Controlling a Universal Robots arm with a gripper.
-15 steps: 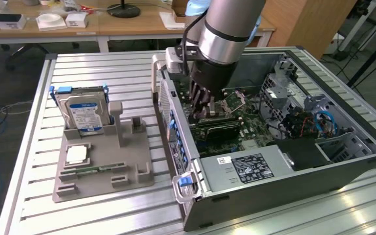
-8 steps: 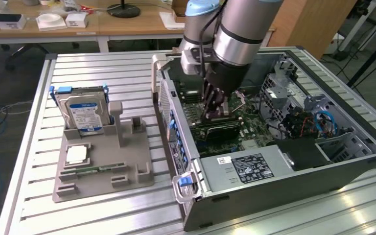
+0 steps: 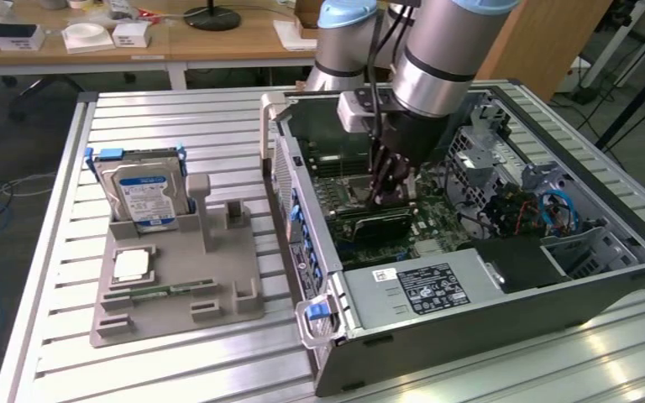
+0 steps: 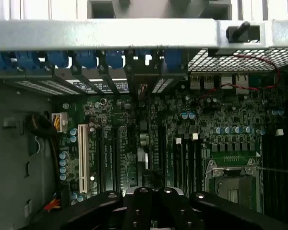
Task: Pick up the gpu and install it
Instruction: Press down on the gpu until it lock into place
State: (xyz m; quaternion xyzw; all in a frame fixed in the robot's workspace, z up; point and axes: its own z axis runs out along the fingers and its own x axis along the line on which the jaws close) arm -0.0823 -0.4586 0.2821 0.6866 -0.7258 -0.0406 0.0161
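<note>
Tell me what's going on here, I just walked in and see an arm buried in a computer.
A single robot arm has reached down into an open computer case lying on its side on a metal table. A dark flat card, seemingly the gpu, sits just below the gripper over the motherboard. On the exterior view's left, a gray holder carries a hard drive, a processor chip and a green memory stick.

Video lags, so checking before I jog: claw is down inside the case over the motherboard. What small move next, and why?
Probably a short, slow push straight down, then recheck. The claw sits right above the dark gpu, which lies along the motherboard slots; I cannot tell whether the card is fully seated.
</note>
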